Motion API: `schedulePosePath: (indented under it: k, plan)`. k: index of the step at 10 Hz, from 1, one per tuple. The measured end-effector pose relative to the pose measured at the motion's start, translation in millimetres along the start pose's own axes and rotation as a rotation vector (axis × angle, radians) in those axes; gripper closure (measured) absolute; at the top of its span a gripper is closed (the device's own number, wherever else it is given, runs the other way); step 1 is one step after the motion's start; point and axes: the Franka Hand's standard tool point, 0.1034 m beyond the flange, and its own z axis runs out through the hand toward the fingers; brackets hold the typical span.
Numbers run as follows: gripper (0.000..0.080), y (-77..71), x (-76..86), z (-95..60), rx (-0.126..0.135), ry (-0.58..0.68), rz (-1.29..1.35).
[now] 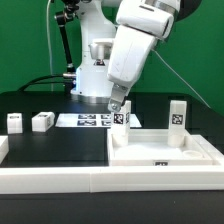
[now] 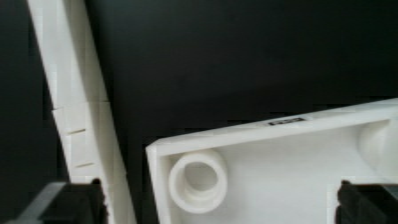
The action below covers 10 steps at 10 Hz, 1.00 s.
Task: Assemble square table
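**Over the slab's corner: jaws wide, nothing held**

Above the slab (image 1: 165,152), at its front-left corner, found the jaws spread to their full width and gripping nothing, with the fingers (image 2: 68,203) at either side of that corner in the wrist view. Found the slab straight beneath them, flat on the black surface (image 1: 50,148), white, square, rims up, so with no long axis to line up on. Noted a round socket (image 2: 196,180) open and unfilled at that corner, and the long white rail (image 2: 75,100) just beside it across a black gap. Spotted the nearest leg (image 1: 120,117) upright at the back-left corner, right at the fingertips; touching or apart, could not tell. Placed the far leg (image 1: 178,115) upright at the slab's back corner toward the exterior view's right. Counted an inner leg (image 1: 42,120) and an outer leg (image 1: 15,122) well apart from the slab, toward the exterior view's left. Judged the coming move a reach away from the slab toward the two legs set apart from it.
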Motion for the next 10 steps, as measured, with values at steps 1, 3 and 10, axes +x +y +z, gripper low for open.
schedulePosePath:
  k: [1, 3, 10]
  plan:
    - [0.015, -0.7, 0.2, 0.6, 0.003, 0.003, 0.103]
    - [0.015, -1.5, -1.8, 3.2, 0.008, 0.001, 0.225]
    - [0.015, -9.9, -70.5, 28.9, 0.128, -0.045, 0.755]
